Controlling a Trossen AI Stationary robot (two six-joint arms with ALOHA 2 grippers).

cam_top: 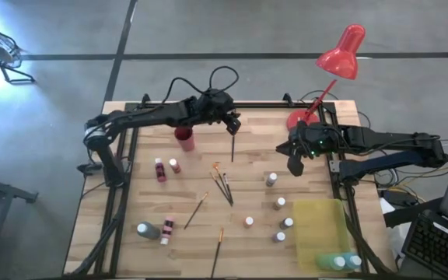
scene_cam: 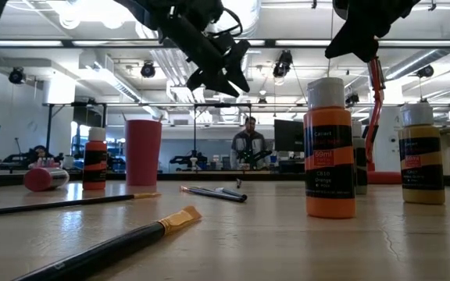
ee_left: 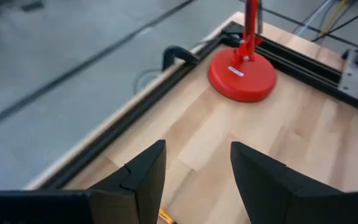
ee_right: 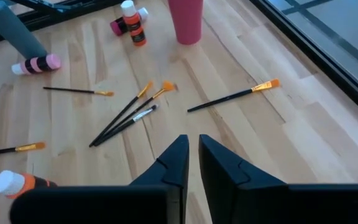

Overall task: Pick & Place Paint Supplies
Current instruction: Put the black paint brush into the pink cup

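left tool (cam_top: 234, 124) fingers apart, nothing in it, up over the tabletop (cam_top: 247, 155) by the pink cup (cam_top: 184, 138), right tool (cam_top: 295, 165) nearly closed, empty, paintbrushes (cam_top: 222, 185) scattered flat

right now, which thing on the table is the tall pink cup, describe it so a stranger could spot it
Start at the far edge of the light wooden table, on the side away from the red desk lamp. The tall pink cup stands upright there, just below the left arm. Unlike the small white-capped paint bottles nearby, it is open-topped, plain and wider.
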